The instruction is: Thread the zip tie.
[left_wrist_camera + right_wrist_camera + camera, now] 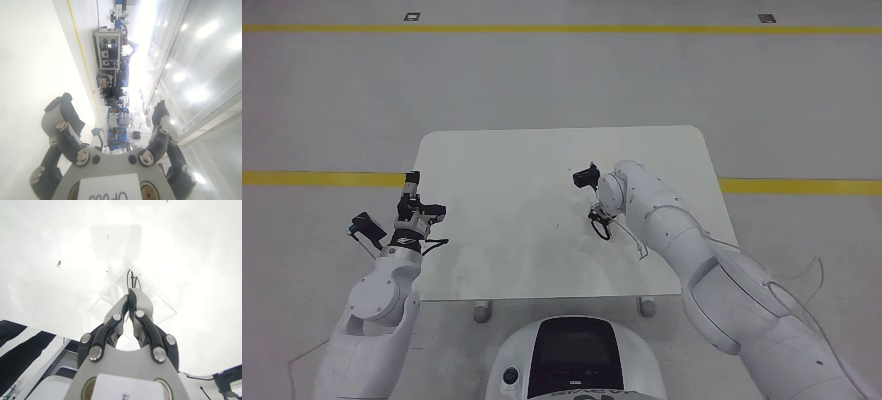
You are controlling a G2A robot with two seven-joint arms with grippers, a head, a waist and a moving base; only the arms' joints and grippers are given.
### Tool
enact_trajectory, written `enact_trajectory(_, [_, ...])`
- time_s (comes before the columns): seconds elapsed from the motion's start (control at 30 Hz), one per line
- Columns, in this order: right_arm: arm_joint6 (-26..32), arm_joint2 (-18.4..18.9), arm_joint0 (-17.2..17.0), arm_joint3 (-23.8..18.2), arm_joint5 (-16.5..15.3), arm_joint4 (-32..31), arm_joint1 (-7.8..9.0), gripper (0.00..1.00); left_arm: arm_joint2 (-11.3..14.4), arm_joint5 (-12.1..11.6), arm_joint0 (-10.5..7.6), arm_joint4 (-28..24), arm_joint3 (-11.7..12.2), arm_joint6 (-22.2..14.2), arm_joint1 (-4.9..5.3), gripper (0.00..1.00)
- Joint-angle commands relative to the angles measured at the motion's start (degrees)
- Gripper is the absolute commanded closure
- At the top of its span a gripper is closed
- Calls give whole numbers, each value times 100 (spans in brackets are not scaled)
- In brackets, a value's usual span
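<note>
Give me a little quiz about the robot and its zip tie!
1. True or false: the right hand is shut on the zip tie.
2. The left hand is: A) open and empty, B) holding a cup, C) holding the zip tie.
3. Fill in: below the right hand, a clear plastic ___ lies on the table.
Key: 1 true. 2 A. 3 sheet.

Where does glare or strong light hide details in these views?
Left wrist view: ceiling lamps wash out the hall beyond the open left gripper. Right wrist view: the white table glares, so the clear plate looks faint; the zip tie in the right gripper shows plainly. Top view: even light.
</note>
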Motion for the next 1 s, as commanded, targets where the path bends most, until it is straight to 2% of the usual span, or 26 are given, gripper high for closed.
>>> enact_trajectory(0.0, [39,46,-40,-125,13,-30,52,100,0,0,0,0,0,0,0,0])
enact_trajectory(0.2, [261,230,-174,-514,35,-97,240,100,0,0,0,0,0,0,0,0])
enact_trajectory(0.47, [715,661,-408,-1234,-203,-77,595,100,0,0,0,0,0,0,0,0])
enact_trajectory(0.7, [715,661,-408,-1234,-203,-77,595,100,0,0,0,0,0,0,0,0])
enact_trajectory(0.77, [526,757,-463,-1292,-222,69,610,100,0,0,0,0,0,0,0,0])
enact_trajectory(0.87, [484,1141,-560,-1440,-639,544,743,100,0,0,0,0,0,0,0,0])
enact_trajectory(0.97, [505,1442,-721,-1742,-805,679,903,100,0,0,0,0,0,0,0,0])
